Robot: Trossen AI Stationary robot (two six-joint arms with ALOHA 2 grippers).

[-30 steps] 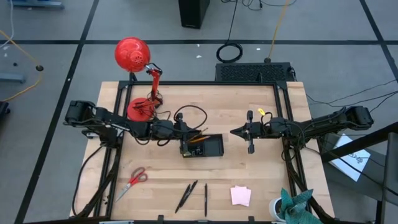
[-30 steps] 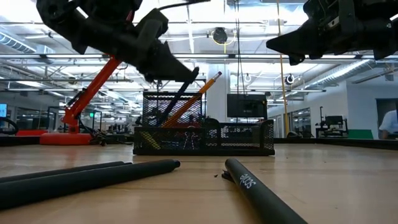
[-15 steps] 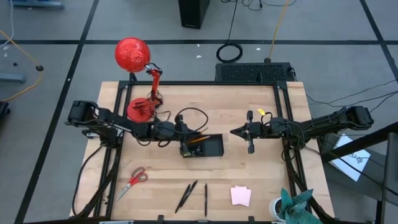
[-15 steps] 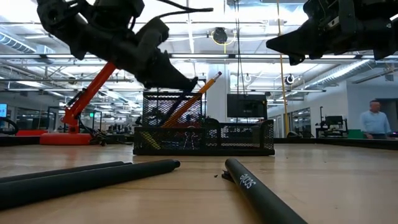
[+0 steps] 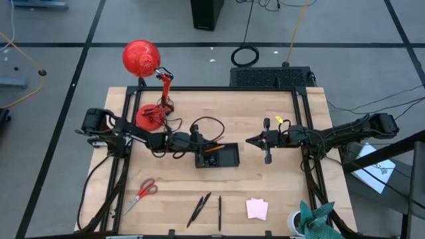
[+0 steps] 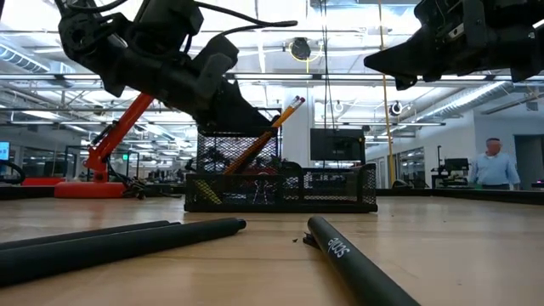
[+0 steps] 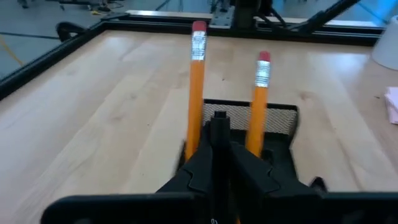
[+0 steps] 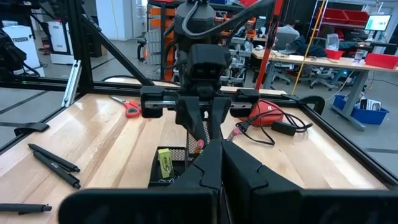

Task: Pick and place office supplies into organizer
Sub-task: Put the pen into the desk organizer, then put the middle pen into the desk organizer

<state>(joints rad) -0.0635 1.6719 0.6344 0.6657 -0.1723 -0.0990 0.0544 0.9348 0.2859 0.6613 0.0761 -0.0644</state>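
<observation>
The black mesh organizer [image 5: 226,158] stands mid-table. Two orange pencils [image 7: 198,93] lean in its tall left compartment, and a yellow-green piece [image 8: 163,163] lies in the tray. My left gripper [image 5: 202,150] sits over that compartment, shut on a thin dark pen [image 7: 219,119]. My right gripper [image 5: 250,141] hovers shut to the organizer's right, above the table. Red-handled scissors [image 5: 141,194], two dark pens [image 5: 199,209], a third pen [image 5: 220,212] and the pink sticky-note pad [image 5: 257,208] lie near the table's near edge. My left gripper pinches the thin dark pen between its two fingers; only the pen's end [image 7: 219,117] shows past the fingertips. The fingers slant down from the table's left. The pen points into the organizer's tall compartment beside the pencils, and the fingers hide its lower part.
The red lamp's base [image 5: 149,117] and cable [image 5: 202,123] lie on the far side of my left arm. A cup with green cloth [image 5: 312,220] stands at the near right corner. A black frame [image 5: 212,88] edges the table. A person [image 6: 490,166] stands in the room beyond.
My left gripper has moved down and a little toward the table's right, staying shut on the pen. The pen, which stood out above the organizer next to the pencils, has sunk into the tall compartment and now barely shows in the low view.
</observation>
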